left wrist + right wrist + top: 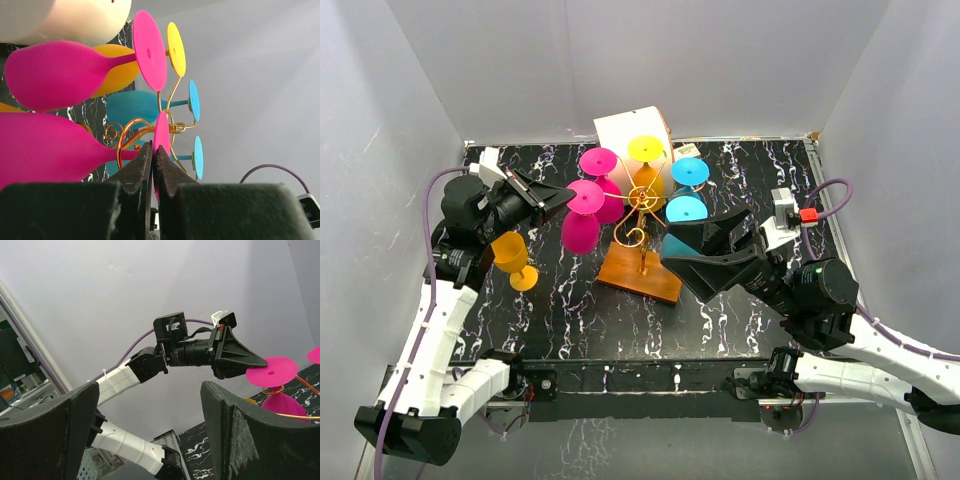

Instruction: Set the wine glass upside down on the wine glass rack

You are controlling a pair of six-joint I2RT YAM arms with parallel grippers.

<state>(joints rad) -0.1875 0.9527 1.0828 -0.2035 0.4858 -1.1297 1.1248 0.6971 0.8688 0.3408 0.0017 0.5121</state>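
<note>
The wine glass rack (645,200) is a gold wire stand on a brown wooden base (638,272) in the middle of the table. A magenta wine glass (582,228) hangs upside down at the rack's left side. My left gripper (565,196) is shut on the rim of its foot (161,131), and its stem sits at a curled gold arm (131,131). A second magenta glass (600,163), a yellow one (645,148) and two cyan ones (689,171) hang on the rack. My right gripper (695,252) stands open and empty just right of the base.
An orange glass (515,257) stands upright on the table at the left, below my left wrist. A white cylinder-shaped box (628,130) lies behind the rack. Grey walls close in the black marbled table (740,310) on three sides.
</note>
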